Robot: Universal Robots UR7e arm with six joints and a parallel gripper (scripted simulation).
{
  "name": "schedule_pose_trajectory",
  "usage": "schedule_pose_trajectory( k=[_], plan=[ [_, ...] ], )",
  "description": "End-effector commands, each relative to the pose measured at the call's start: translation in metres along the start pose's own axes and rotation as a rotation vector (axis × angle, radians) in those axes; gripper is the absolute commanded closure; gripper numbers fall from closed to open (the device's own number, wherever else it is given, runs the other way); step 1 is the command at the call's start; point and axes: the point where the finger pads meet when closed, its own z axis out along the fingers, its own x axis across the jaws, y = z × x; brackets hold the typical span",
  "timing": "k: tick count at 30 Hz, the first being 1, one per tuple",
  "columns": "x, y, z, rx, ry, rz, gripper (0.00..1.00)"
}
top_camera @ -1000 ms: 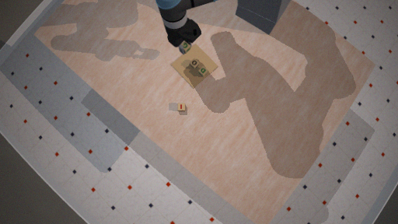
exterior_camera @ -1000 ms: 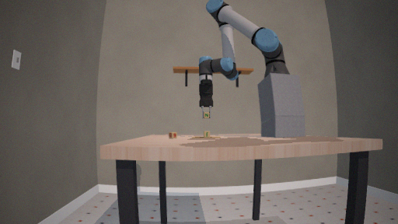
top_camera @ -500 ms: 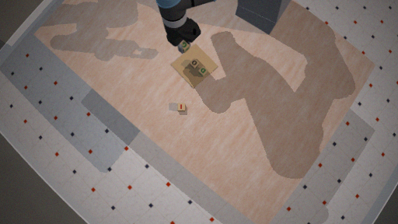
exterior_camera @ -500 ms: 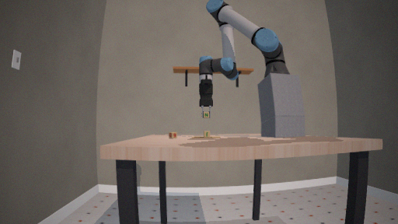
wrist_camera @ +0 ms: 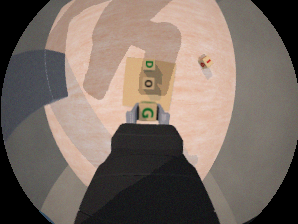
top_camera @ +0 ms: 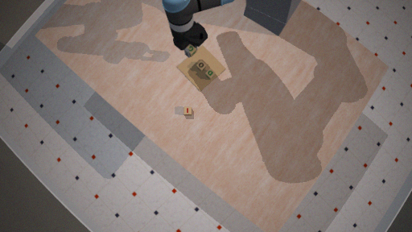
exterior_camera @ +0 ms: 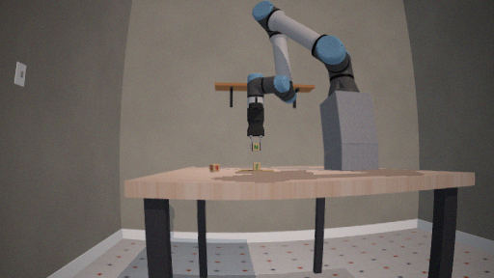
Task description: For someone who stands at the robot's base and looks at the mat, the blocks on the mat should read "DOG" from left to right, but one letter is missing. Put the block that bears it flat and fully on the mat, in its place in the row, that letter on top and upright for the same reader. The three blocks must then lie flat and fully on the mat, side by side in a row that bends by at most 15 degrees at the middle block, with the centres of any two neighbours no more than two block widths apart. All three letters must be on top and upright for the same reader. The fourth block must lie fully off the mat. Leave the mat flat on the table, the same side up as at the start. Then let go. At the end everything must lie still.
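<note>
At top centre of the overhead frame we see the gripper (top_camera: 191, 49) clamped on the G block (top_camera: 191, 50), held in the air over the mat's (top_camera: 192, 76) upper edge, beside the 2 blocks (top_camera: 205, 69) there.

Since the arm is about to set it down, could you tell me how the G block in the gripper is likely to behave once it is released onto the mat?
The G block looks like a stiff cube with flat faces, so it should probably sit without rolling. The gripper holds it well above the mat, so dropped from there it might bounce or tip. It seems small and likely light.
</note>
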Motion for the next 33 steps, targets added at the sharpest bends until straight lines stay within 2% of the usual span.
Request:
schedule_pose_trajectory(
  k=[1,17,33],
  plan=[
    [0.0,0.0,0.012,0.0,0.0,0.0,0.43],
    [0.0,0.0,0.069,0.0,0.0,0.0,0.43],
    [0.0,0.0,0.077,0.0,0.0,0.0,0.43]
  ],
)
